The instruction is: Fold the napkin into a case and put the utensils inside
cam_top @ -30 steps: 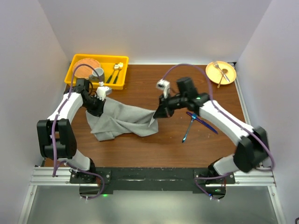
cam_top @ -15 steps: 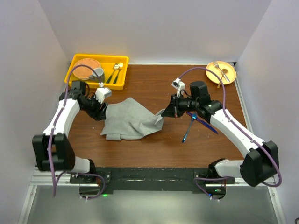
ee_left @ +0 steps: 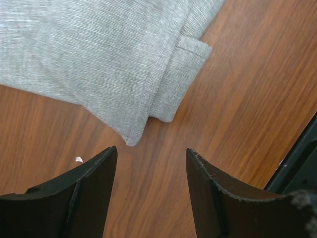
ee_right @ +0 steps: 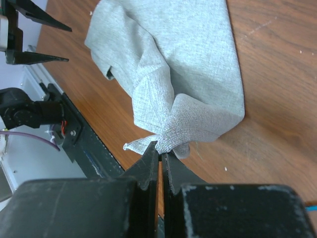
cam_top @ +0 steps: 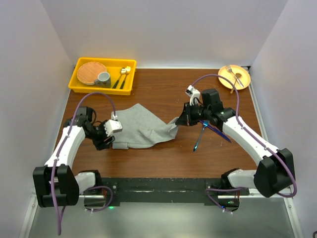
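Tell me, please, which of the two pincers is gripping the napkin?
The right pincer, shut on a bunched corner of the napkin; the left pincer is open, holding nothing.

No legible text, label, brand or number — not on anything here.

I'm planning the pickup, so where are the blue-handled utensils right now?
In the top view, the utensils lie crossed on the table, right of centre, just right of the napkin corner pinched by the right tool.
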